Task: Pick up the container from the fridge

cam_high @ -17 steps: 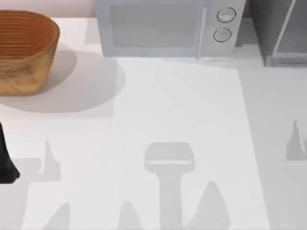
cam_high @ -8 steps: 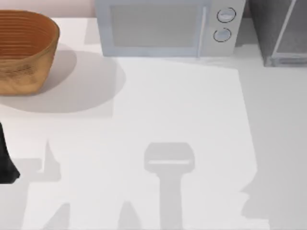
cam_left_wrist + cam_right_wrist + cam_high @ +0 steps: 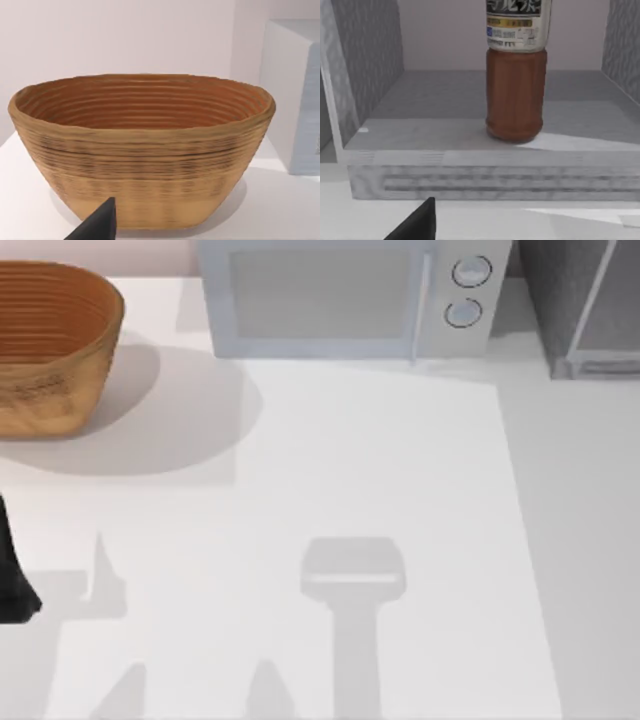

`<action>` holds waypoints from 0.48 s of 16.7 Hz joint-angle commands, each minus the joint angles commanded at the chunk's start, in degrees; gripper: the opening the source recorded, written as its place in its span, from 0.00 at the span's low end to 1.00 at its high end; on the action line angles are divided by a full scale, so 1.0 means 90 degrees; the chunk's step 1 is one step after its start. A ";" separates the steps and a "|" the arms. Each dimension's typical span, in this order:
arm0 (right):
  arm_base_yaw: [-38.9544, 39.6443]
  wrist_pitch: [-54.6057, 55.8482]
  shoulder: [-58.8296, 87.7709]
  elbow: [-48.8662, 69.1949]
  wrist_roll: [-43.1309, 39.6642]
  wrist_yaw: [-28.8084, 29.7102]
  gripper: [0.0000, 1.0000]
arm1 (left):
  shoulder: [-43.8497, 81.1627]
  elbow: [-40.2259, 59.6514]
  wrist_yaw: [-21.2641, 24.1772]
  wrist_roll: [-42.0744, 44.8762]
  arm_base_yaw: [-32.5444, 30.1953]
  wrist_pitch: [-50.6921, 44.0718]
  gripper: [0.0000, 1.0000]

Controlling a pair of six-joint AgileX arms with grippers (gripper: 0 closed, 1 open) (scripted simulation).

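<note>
facing straight into the open fridge (image 3: 485,165) now, the right wrist view has the container (image 3: 516,75) standing upright on the fridge floor, a tall brown bottle with a pale printed label up top, set back from the front lip and well apart from both speckled side walls. on the top view the fridge (image 3: 580,300) sits at the far right corner of the table (image 3: 400,470), just beside the pale microwave (image 3: 350,300). risk number one, as i read it: that bottle is tall and narrow, so a finger nudging it on the way in could tip it backward or skid it deeper into the cabinet. risk number two: the raised front sill sits between the right gripper and the bottle, and coming in too low would catch the fingers on that ledge. grabbing high on the label could also let it swing; the wide brown body looks like the safer place. of the right gripper, one dark fingertip (image 3: 417,222) pokes into its wrist view, near the sill, touching nothing, and i cannot tell how far the fingers are spread. over on the left, the arm sits parked at the table's left edge, one dark fingertip (image 3: 97,225) in front of the woven basket (image 3: 142,150), holding nothing visible, its spread also impossible to tell.
</note>
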 joint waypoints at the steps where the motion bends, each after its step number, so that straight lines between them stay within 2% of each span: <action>1: -0.0005 0.0015 0.0015 0.0003 0.0000 -0.0005 1.00 | 0.0000 0.0000 0.0000 0.0000 0.0000 0.0000 1.00; 8: 0.0129 -0.0143 0.0133 0.0216 -0.0006 0.0082 1.00 | 0.0000 0.0000 0.0000 0.0000 0.0000 0.0000 1.00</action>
